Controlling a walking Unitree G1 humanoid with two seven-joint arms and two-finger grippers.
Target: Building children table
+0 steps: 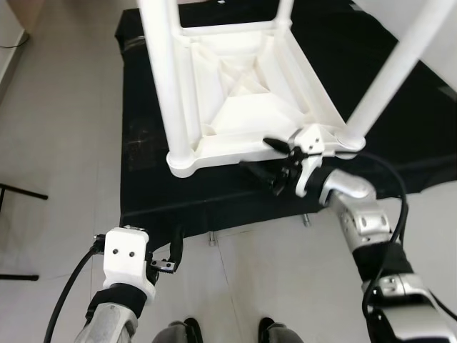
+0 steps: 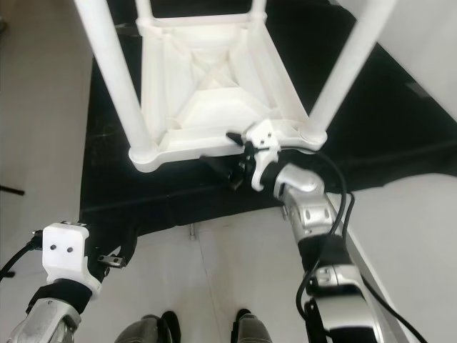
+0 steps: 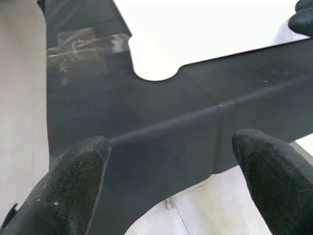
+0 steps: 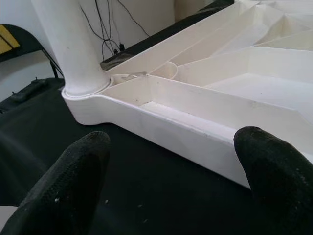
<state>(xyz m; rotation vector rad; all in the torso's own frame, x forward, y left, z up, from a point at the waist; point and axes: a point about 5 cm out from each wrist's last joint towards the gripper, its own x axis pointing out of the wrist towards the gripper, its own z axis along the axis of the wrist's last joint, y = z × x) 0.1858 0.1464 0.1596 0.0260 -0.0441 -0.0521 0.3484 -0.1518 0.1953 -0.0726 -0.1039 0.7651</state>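
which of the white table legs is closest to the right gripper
The leg on the robot's right, rising from the corner beside the right gripper; the other legs stand farther off.

The floor (image 1: 64,128) is made of large pale tiles with thin joints, and soft light lies evenly on it. A low tabletop covered with a black cloth (image 1: 150,143) stands on the floor, and its small metal feet (image 1: 212,241) show under the near edge of the cloth. At the left edge there are thin black bars (image 1: 18,193), perhaps the legs of a stand, and in the right wrist view a pale wall (image 4: 146,14) with dark cables (image 4: 105,24) hanging is seen behind.
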